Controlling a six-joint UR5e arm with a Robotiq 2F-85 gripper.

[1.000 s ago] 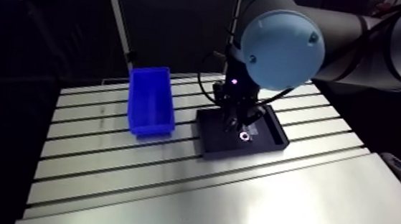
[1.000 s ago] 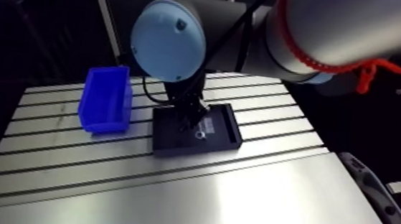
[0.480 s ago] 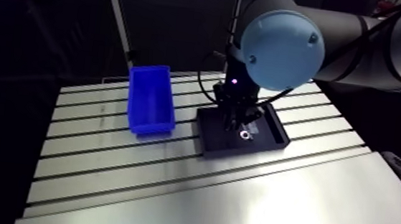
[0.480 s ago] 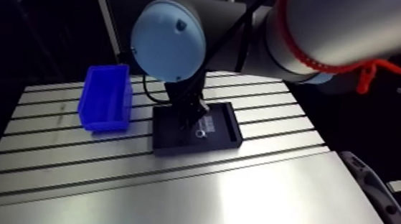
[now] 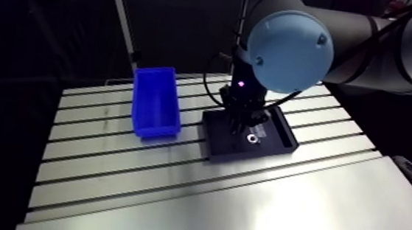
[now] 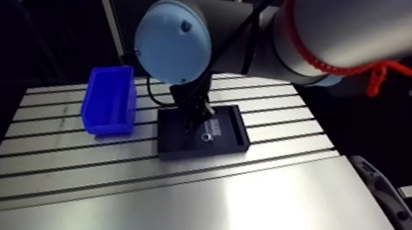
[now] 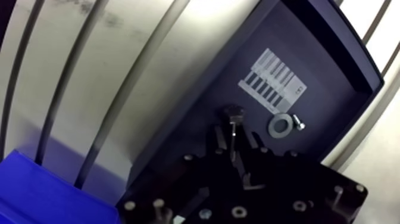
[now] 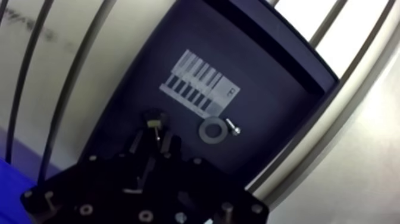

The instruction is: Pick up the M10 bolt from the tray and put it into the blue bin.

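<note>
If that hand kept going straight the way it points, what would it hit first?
Most likely the bolt right ahead of the hand, then the black tray floor behind it; depth is hard to judge.

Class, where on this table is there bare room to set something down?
Bare: the wide front of the table, before bin and tray; a narrow strip between them. Crowded: the tray, with gripper shut on bolt beside a washer.
</note>
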